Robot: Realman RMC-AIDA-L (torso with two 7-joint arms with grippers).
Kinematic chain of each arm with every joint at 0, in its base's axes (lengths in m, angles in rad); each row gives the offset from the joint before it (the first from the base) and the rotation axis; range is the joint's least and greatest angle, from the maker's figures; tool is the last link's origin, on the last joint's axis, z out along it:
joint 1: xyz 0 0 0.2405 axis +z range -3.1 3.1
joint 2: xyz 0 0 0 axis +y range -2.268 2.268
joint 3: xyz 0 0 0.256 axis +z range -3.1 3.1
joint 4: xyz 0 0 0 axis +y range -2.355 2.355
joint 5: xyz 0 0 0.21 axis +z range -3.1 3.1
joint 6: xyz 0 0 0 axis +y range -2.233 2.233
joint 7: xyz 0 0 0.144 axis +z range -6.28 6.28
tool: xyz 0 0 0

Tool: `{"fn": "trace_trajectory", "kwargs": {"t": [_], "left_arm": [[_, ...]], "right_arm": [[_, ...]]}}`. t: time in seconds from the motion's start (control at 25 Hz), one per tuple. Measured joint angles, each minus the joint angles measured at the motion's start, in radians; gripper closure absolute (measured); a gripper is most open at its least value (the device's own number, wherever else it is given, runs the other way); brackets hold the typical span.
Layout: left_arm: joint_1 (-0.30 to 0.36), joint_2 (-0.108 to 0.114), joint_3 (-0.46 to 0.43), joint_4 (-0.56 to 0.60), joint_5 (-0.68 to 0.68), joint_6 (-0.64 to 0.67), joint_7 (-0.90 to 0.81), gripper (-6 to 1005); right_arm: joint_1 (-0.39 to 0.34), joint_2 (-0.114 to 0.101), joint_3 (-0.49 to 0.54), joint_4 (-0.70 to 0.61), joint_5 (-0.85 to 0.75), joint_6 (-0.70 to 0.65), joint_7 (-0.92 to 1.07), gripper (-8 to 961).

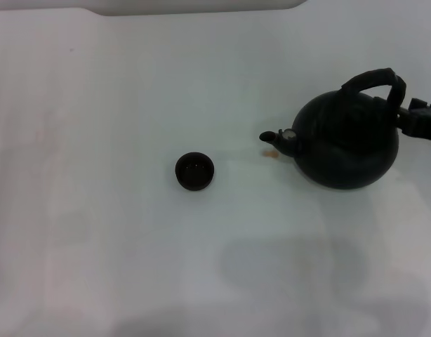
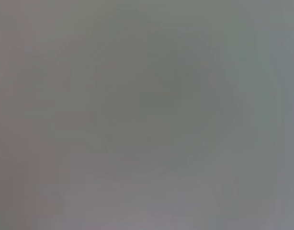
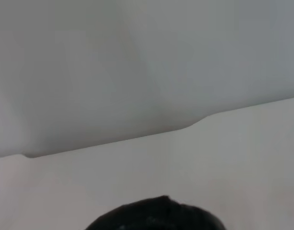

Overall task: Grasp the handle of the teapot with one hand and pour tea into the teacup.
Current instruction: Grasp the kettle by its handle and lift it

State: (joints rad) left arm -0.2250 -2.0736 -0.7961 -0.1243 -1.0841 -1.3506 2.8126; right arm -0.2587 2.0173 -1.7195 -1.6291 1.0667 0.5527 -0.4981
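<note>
1 round matte black teapot (image 1: 345, 144) is seen at the right of the white table (image 1: 96, 232), its arched handle (image 1: 373, 81) met by the right gripper (image 1: 410, 116), grip state indiscernible; 1 tiny dark teacup (image 1: 195, 171) sits mid-table, well apart.

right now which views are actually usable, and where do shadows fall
Head view: clear, teapot and teacup distinct, soft shadows on the table toward the near edge. Left wrist view: featureless grey blur. Right wrist view: only a dark curved shape at the edge, otherwise pale surfaces.
</note>
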Motion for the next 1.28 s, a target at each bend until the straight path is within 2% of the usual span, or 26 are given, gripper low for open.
{"fn": "trace_trajectory", "kwargs": {"t": [0.52,0.72,1.16,1.28], "left_arm": [[-0.010,0.003,0.000,0.001,-0.024,-0.012,-0.001,109],[-0.011,0.005,0.000,0.002,-0.040,-0.018,-0.001,109],[-0.013,0.006,0.000,0.015,-0.050,-0.036,-0.001,109],[-0.015,0.007,0.000,0.016,-0.050,-0.037,-0.001,109]], "right_arm": [[0.106,-0.001,-0.007,0.122,0.004,-0.050,0.002,180],[0.132,0.001,-0.008,0.148,0.005,-0.060,0.004,374],[0.132,-0.003,0.009,0.158,0.043,-0.054,0.009,486],[0.131,-0.003,0.010,0.159,0.044,-0.055,0.018,569]]}}
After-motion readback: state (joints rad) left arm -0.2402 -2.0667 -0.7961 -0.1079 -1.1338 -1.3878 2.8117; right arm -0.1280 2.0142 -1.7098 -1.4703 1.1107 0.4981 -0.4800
